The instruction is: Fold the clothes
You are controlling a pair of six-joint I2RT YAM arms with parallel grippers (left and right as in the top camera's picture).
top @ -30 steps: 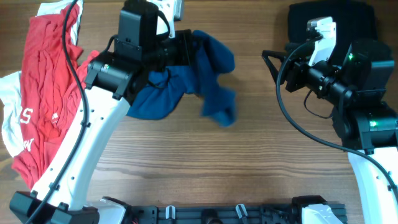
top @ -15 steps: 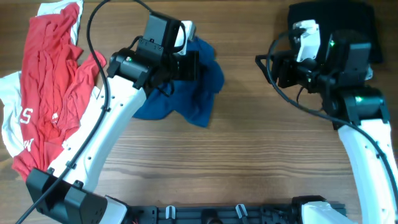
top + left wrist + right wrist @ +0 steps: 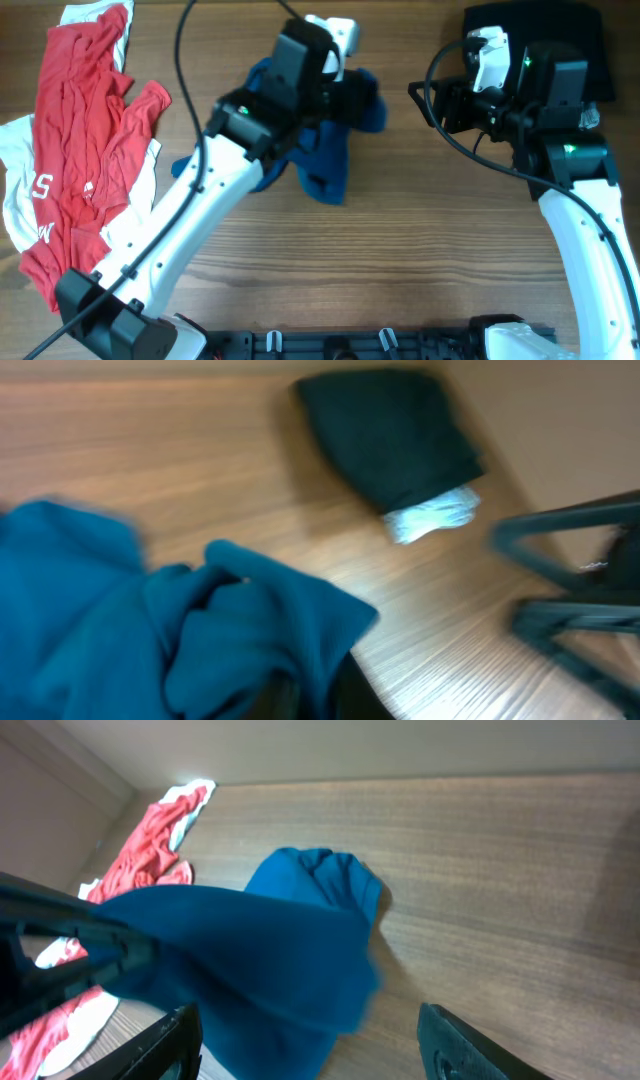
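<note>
The clothes here are chiefly a dark-blue T-shirt (image 3: 322,168), bunched and partly lifted off the table at centre. My left gripper (image 3: 356,100) is shut on its upper right part, and in the left wrist view blue cloth (image 3: 120,630) drapes over the left gripper (image 3: 310,702), hiding most of the fingers. My right gripper (image 3: 420,100) hangs open just right of the shirt, not touching it. Seen from the right wrist, the shirt (image 3: 270,950) lies beyond the wide-spread right gripper (image 3: 315,1045).
A red garment (image 3: 80,150) lies over a white one (image 3: 14,195) at the far left. A black garment (image 3: 580,30) sits at the back right corner, partly under the right arm; the left wrist view shows it (image 3: 390,440) with a pale patch (image 3: 435,520).
My left arm has swung rightward, carrying the blue T-shirt toward the right gripper. The right arm has shifted slightly left and stayed open.
</note>
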